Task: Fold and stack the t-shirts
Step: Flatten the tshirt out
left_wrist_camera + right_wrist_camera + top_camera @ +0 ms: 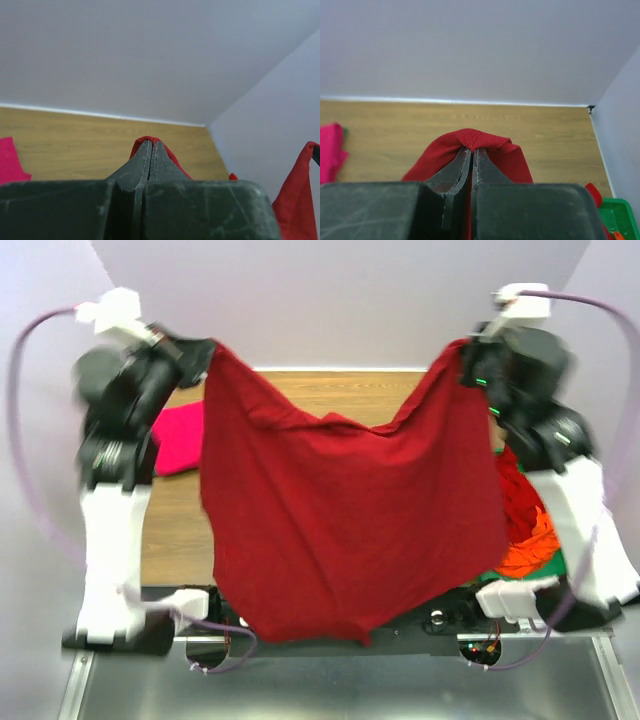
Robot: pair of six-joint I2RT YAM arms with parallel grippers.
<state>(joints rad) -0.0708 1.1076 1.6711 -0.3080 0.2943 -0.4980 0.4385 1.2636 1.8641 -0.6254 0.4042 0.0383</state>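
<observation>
A dark red t-shirt (350, 520) hangs spread out in the air between both arms, its lower edge down by the arm bases. My left gripper (205, 352) is shut on its upper left corner; in the left wrist view (151, 144) red cloth pokes out past the closed fingertips. My right gripper (468, 358) is shut on the upper right corner; in the right wrist view (472, 149) the cloth (480, 140) bunches over the tips. A bright pink-magenta t-shirt (180, 438) lies on the table at the left, partly hidden by the hanging shirt.
A pile of red and orange shirts (530, 530) sits in a green tray (572, 565) at the right behind the right arm. The wooden table (350, 390) runs to a grey back wall. A metal surface lies below the arm bases.
</observation>
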